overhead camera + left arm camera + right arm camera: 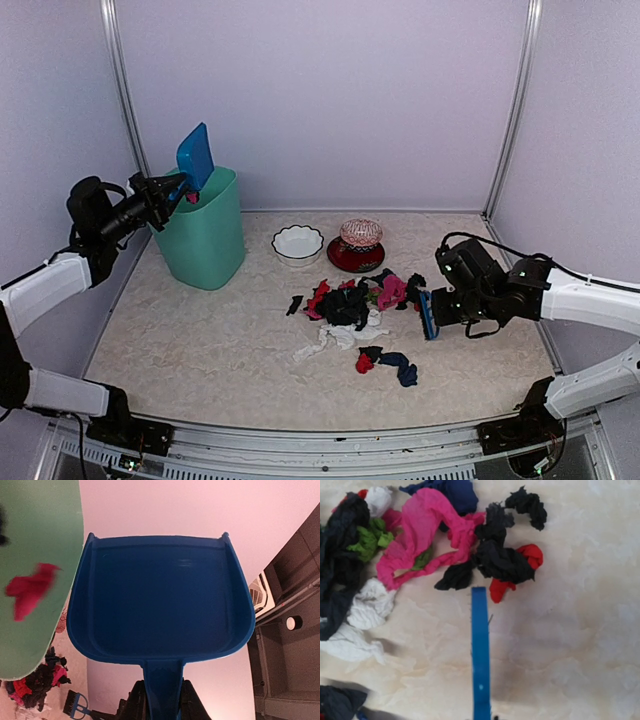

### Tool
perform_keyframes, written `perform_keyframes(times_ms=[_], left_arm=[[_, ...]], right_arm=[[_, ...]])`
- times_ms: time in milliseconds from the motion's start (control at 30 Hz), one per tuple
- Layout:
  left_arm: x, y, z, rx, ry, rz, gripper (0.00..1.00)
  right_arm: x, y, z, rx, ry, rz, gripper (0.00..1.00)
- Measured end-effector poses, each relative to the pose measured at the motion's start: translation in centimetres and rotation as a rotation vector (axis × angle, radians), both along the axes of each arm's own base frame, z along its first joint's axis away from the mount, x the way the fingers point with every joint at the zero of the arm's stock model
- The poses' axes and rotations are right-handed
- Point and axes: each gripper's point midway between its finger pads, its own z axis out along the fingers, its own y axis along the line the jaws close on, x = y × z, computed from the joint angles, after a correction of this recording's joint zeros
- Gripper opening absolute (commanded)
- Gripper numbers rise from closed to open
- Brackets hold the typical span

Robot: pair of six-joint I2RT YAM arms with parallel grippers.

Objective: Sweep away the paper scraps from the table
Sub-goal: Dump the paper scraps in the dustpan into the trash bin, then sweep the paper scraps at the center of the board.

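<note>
Sweeping now would shove the paper scraps [350, 300], heaped just ahead of the brush [480, 655] pinched in the right gripper [437, 308], across the table [200, 340] uncaught. The dustpan [160, 595], its handle clamped by the left gripper [162, 702], hangs over the green bin [205, 245], well apart from that pile. A red scrap [30, 590] beside the pan's edge may drop into the bin.

The left arm [50, 280] is raised and extended toward the far left, with the left gripper [168, 192] closed on a dustpan [195, 155] handle. The right arm [590, 298] is stretched low toward the left, with the right gripper [440, 305] clamped on a brush [428, 316].
</note>
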Motion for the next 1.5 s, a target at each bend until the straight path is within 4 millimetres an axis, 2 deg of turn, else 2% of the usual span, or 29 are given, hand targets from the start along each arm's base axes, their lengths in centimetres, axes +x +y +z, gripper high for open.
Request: perform_keyframes(times_ms=[67,200,367,633,800,967,1233,1500], left_arm=[[-0.1,0.4,0.5,-0.061,0.008,0.017,0.00],[-0.7,0.9,2.8,-0.131,-0.035,0.035,0.00],[-1.6,1.1,4.5,-0.137,-0.095,0.045,0.00],[-1.7,1.0,5.0,-0.109,-0.128,0.045,0.00],[-1.6,0.9,4.5,-0.079,-0.126,0.044,0.00],[-1.2,0.0,4.2,0.017,-0.132,0.022,0.00],[-1.4,-1.9,5.1,0.227,-0.201,-0.021,0.00],[-3.2,-4.4,5.1,0.432,-0.277,-0.081,0.00]], right_arm=[[0.0,0.0,0.2,0.009,-0.006,0.001,0.00],[-0.1,0.0,0.7,0.027,-0.017,-0.001,0.00],[-0.3,-0.1,1.0,0.056,-0.031,-0.007,0.00],[-0.3,-0.3,0.9,0.097,-0.037,-0.016,0.00],[-0.2,-0.4,0.8,0.123,-0.035,-0.023,0.00],[-0.1,0.1,1.6,0.170,-0.051,-0.011,0.00],[-0.3,1.3,3.3,0.291,-0.094,0.033,0.00],[-0.5,4.9,6.4,0.483,-0.123,0.157,0.00]])
